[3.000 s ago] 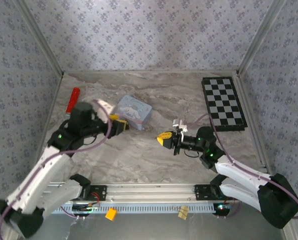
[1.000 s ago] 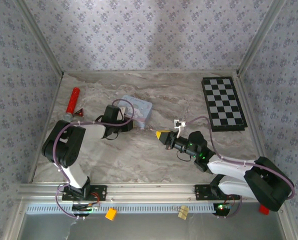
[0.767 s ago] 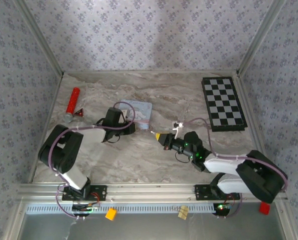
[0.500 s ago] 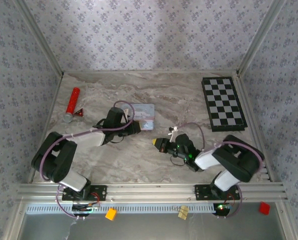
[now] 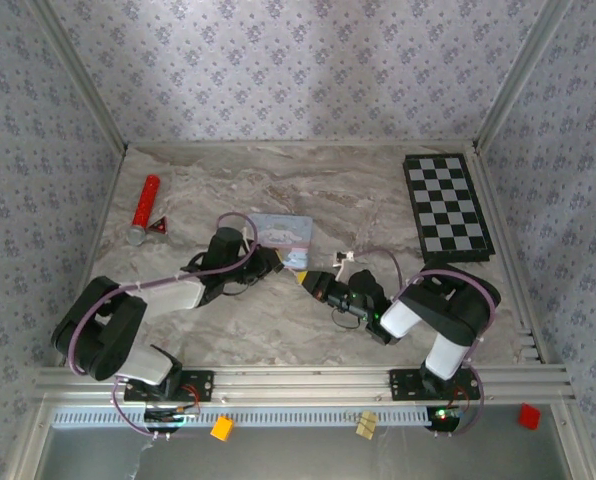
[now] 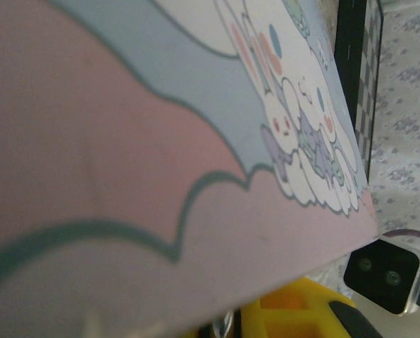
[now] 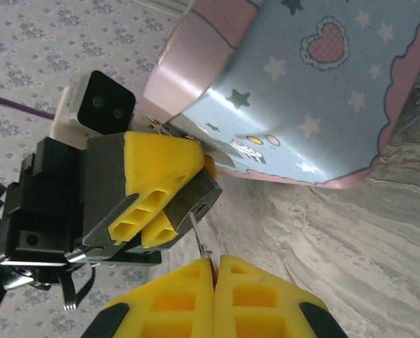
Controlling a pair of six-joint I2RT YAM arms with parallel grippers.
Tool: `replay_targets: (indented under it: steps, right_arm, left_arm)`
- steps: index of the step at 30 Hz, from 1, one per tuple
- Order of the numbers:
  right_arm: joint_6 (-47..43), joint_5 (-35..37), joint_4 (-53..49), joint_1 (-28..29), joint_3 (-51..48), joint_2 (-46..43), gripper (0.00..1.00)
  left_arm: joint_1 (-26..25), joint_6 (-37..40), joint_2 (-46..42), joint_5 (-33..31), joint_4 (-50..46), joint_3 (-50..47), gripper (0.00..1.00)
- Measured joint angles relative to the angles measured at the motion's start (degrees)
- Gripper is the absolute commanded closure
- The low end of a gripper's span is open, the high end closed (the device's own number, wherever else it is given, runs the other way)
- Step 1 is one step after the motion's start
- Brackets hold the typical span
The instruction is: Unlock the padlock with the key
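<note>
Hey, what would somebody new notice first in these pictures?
Mid-table, beside the pastel cartoon tin, the right pincer, shut on the thin key, points it at the dark padlock clamped in the left pincer. A checkerboard lies far right.

The tin (image 5: 284, 231) was pale blue and pink with white cartoon bunnies, stars and a heart. The chessboard (image 5: 448, 207) was black-and-white checked, the cylinder (image 5: 146, 205) red with a silver end, the bench (image 5: 358, 190) grey-veined marble. The left tool (image 7: 189, 201) and right tool (image 7: 215, 265) were yellow-fingered; the padlock (image 7: 204, 191) was dark grey and the key silver.
</note>
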Motion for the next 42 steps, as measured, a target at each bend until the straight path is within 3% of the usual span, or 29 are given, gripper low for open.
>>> replay_targets:
  steps: [18, 42]
  right_arm:
    - [8.13, -5.07, 0.92, -2.67, 2.78, 0.9, 1.0]
    - [9.88, -7.34, 0.94, -4.02, 3.15, 1.03, 1.0]
  left_arm:
    - [0.0, -10.45, 0.02, -0.17, 13.09, -3.56, 1.0]
    - [0.0, -11.39, 0.02, 0.79, 17.03, -4.35, 1.0]
